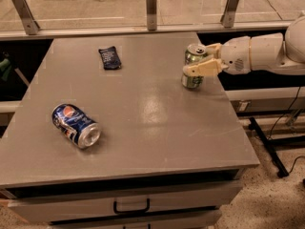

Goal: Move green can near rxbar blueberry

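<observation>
The green can [191, 81] stands upright near the right edge of the grey table [152, 128]. My gripper [197, 60] reaches in from the right and is shut on the green can, with one cream finger [202, 68] across its front and the other behind its top. The rxbar blueberry [109, 58], a small flat dark navy wrapper, lies at the back left of the table, well to the left of the can and apart from it.
A dented blue Pepsi can [76, 125] lies on its side at the front left. A metal rail with posts [151, 2] runs behind the table. A drawer with a handle [131, 207] sits below the front edge. Cables lie on the floor at the right.
</observation>
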Available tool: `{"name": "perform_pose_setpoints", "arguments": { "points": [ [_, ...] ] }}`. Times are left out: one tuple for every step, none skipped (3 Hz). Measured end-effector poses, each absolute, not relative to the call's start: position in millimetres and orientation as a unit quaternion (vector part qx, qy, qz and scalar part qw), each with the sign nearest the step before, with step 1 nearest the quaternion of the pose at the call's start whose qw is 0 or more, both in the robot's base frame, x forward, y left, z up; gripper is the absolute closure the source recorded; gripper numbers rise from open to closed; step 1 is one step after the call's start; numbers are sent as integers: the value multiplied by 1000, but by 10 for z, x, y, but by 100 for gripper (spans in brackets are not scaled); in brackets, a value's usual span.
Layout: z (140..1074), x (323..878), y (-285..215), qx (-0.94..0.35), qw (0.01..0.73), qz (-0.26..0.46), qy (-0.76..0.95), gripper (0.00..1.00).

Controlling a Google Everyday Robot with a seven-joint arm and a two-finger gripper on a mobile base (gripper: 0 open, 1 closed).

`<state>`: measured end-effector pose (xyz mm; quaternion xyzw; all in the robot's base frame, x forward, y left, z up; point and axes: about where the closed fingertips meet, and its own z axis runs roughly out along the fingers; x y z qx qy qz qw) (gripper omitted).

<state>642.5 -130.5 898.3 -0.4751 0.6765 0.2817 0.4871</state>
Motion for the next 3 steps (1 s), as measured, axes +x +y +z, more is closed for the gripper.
{"name": "perform_pose_setpoints", "arguments": {
  "points": [
    [9170, 6403, -1160, -479, 510, 278, 658, 100],
    [9631, 6440, -1045, -492, 543, 257, 630, 100],
    [9645, 6442, -1046, -492, 544, 256, 630, 100]
  ]
}}
